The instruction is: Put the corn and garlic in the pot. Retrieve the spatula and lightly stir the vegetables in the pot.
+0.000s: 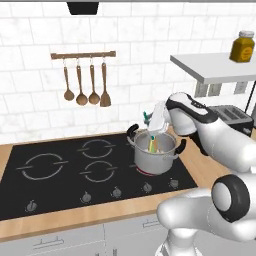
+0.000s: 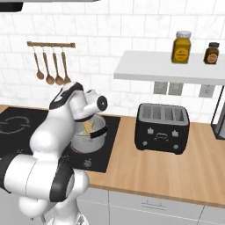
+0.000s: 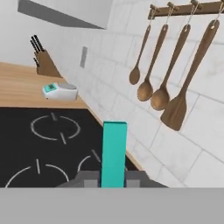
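Closest in, seen from the hand camera: gripper (image 3: 113,183) clamped on the slim spatula with the long teal-green handle (image 3: 114,153), handle rising straight out from between the two dark finger tips. Blade end not to be seen from that side.

Next out, in the left base view: gripper (image 1: 156,131) poised just above the rim of the shiny steel straight-sided pot with two dark loop handles (image 1: 156,155), on the front right ring of the black glass cooktop (image 1: 60,175) set into the wooden bench (image 1: 210,172). Spatula (image 1: 152,142) running steeply down from the gripper into the pot's mouth, long axis close to upright, leaning a little, teal end poking up above the hand, yellow-orange end low inside. Blade therefore straight below the gripper, inside the pot wall; probably the stirring step, calling for small sideways sweeps kept clear of the rim.

Something pale yellow-green low in the pot beside the blade, likely the small corn cob; garlic bulb too small to make out, so cannot tell where.

Farthest back: brown wooden spoons and spatula on the wall rail (image 1: 82,55), well apart from the pot.
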